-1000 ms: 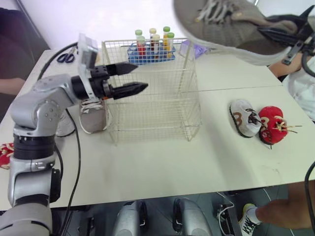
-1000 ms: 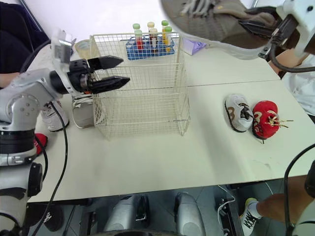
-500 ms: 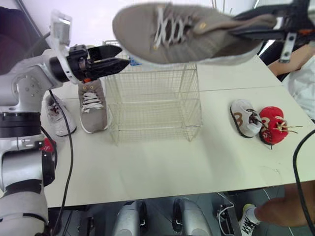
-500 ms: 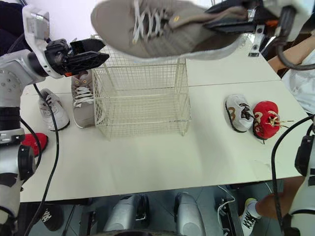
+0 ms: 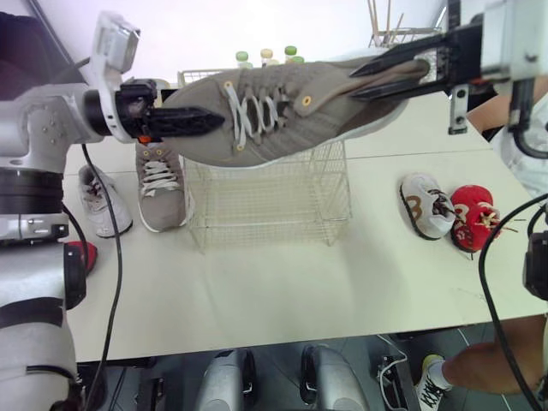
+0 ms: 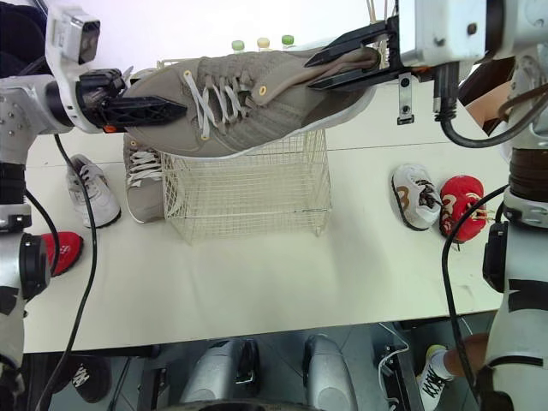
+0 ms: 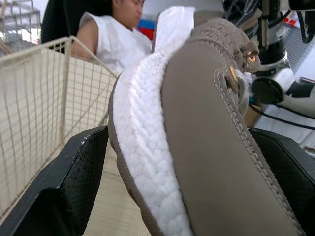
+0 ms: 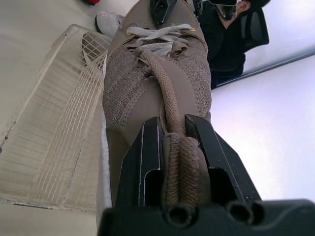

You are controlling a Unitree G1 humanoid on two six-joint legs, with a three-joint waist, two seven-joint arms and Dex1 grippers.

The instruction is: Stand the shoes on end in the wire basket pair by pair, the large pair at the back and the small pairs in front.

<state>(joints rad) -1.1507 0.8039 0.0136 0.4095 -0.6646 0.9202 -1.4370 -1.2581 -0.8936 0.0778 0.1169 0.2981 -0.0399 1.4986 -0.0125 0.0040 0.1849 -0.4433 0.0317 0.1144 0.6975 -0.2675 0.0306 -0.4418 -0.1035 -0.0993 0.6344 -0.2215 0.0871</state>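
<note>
The large taupe shoe (image 5: pixel 291 111) is held in the air, lying roughly level on its side, directly above the open top of the wire basket (image 5: pixel 265 201). Its heel is turned to the table's right edge and its toe to the left edge. The braided strip at the back of its heel is pinched between the fingers of the right gripper (image 5: pixel 364 77), which are pressed together on it. The toe is taken between the two fingers of the left gripper (image 5: pixel 205 116), one set against the white sole and the other against the upper.

The basket stands on the table (image 5: pixel 282 291) toward the far edge, left of the middle, with nothing standing in it. A second taupe shoe (image 5: pixel 160 184) lies flat just beside the basket on the side toward the left edge. A small white shoe (image 5: pixel 101 201) is seen farther out, and a small red shoe (image 5: pixel 79 255) at the left edge itself.

Near the right edge, well apart from the basket, a small white shoe marked with a brown "3" (image 5: pixel 425 205) lies touching another small red shoe (image 5: pixel 475 216).

Coloured bottle caps (image 5: pixel 265 56) are seen beyond the basket at the far edge. A person in a white sleeveless top (image 7: pixel 115 34) is seen past the basket in the left wrist view.
</note>
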